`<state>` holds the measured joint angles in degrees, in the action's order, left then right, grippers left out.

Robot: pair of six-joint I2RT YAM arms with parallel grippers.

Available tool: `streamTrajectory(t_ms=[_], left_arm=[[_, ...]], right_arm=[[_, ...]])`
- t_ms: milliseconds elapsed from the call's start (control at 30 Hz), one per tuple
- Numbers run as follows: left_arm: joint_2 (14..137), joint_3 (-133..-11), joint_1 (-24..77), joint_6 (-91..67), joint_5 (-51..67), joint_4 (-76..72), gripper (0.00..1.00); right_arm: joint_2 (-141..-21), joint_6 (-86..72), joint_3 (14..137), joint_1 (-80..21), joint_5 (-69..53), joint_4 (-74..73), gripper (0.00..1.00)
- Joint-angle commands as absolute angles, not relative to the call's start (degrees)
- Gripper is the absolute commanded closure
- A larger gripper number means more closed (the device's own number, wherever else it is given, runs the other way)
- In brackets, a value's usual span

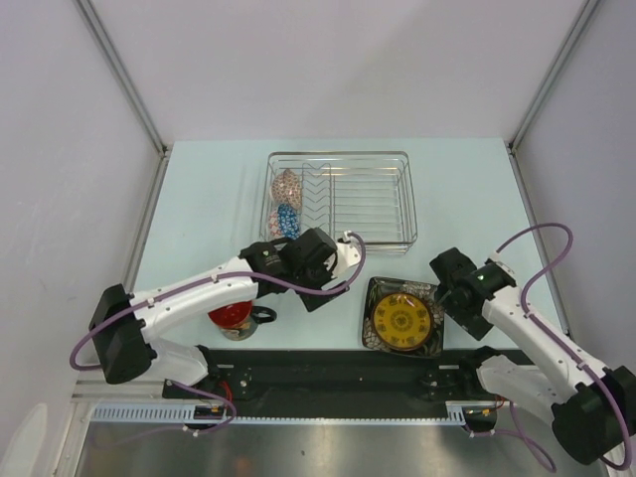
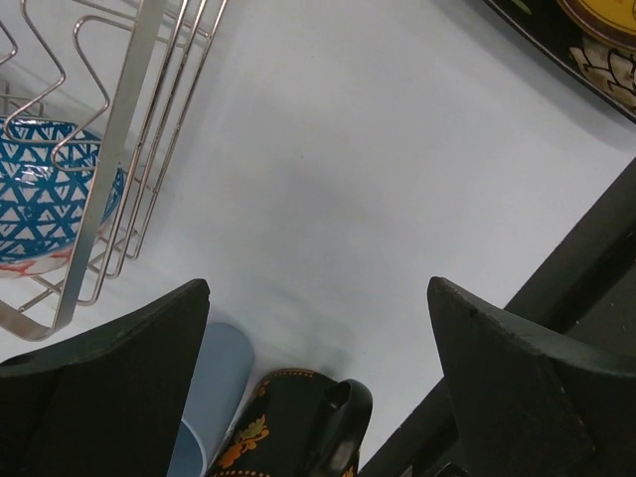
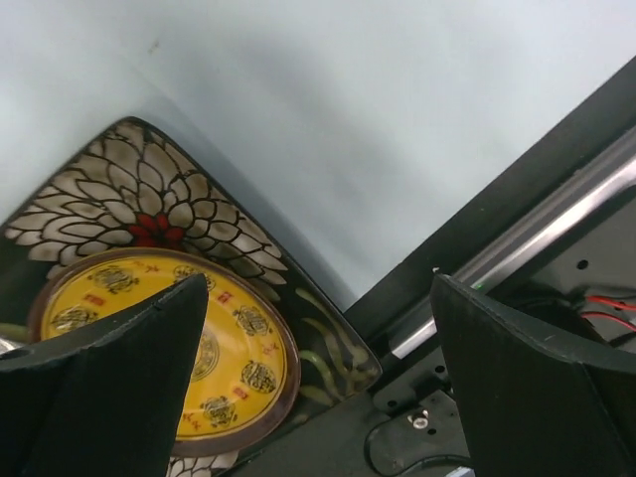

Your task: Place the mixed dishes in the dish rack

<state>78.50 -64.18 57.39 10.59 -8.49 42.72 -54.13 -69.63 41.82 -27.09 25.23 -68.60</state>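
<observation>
The dish rack (image 1: 373, 199) stands at the table's middle back. The reddish-white bowl (image 1: 287, 186) and the blue-patterned bowl (image 1: 287, 221) stand on edge in its left end; the blue bowl also shows in the left wrist view (image 2: 40, 189). My left gripper (image 1: 320, 283) (image 2: 318, 298) is open and empty, just in front of the rack's near left corner. The red-inside mug (image 1: 231, 318) (image 2: 288, 427) and the light-blue cup (image 2: 214, 393) sit below it. The dark square plate (image 1: 402, 316) (image 3: 169, 328) lies near the front edge. My right gripper (image 1: 452, 288) (image 3: 318, 283) is open, over the plate's right corner.
A black base rail (image 1: 338, 368) runs along the near table edge, right in front of the plate and mug. The right part of the rack is empty. Frame posts (image 1: 124, 75) stand at the back corners.
</observation>
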Motion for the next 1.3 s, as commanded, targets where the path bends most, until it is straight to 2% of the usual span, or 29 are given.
streamTrajectory(t_ms=[0,500,733,1267], left_arm=[[78.9,-63.2,57.9,11.1,-10.1,37.1,0.04],[83.9,-58.6,57.9,10.5,-10.8,28.8,0.06],[84.0,-56.2,57.9,14.1,-12.4,25.1,0.06],[81.0,-56.2,57.9,14.5,-11.3,28.8,0.07]], right_arm=[[-55.6,-68.0,39.1,-26.9,23.7,-58.1,0.00],[-67.7,-56.0,34.6,-22.8,15.5,-35.8,0.00],[-73.1,-51.1,34.8,-23.1,5.9,-27.3,0.00],[-82.1,-63.4,40.9,-42.5,5.5,-22.4,0.00]])
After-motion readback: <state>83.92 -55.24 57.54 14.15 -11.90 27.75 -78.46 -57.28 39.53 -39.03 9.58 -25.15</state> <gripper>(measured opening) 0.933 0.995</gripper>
